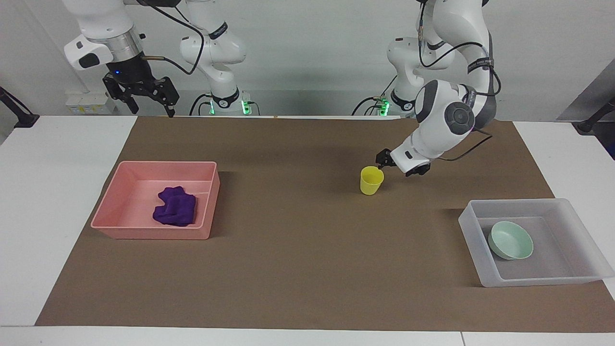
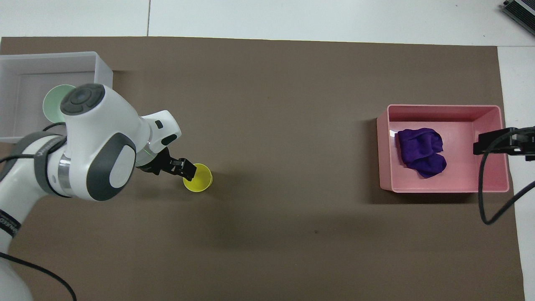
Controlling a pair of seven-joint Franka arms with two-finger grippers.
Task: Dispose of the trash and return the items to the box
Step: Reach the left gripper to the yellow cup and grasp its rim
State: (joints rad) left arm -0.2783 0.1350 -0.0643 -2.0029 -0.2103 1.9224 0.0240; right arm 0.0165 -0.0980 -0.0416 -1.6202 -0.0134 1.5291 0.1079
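The yellow cup [image 1: 371, 182] stands upright on the brown mat; it also shows in the overhead view [image 2: 201, 180]. My left gripper [image 1: 383, 163] is at the cup's rim, on the side toward the left arm's end [image 2: 186, 169]. The mint-green bowl [image 1: 510, 239] lies in the translucent box [image 1: 543, 281]; in the overhead view my left arm partly covers the bowl [image 2: 51, 100] and the box [image 2: 25, 62]. The purple cloth [image 1: 176, 206] lies in the pink tray [image 1: 149, 234]. My right gripper [image 1: 152, 113] is open and empty, raised above the pink tray's side of the mat.
The brown mat [image 1: 288, 269] covers most of the white table. The pink tray [image 2: 443, 108] with the cloth [image 2: 420, 151] is at the right arm's end, the box at the left arm's end. My right gripper's tip [image 2: 478, 147] shows over the tray's edge.
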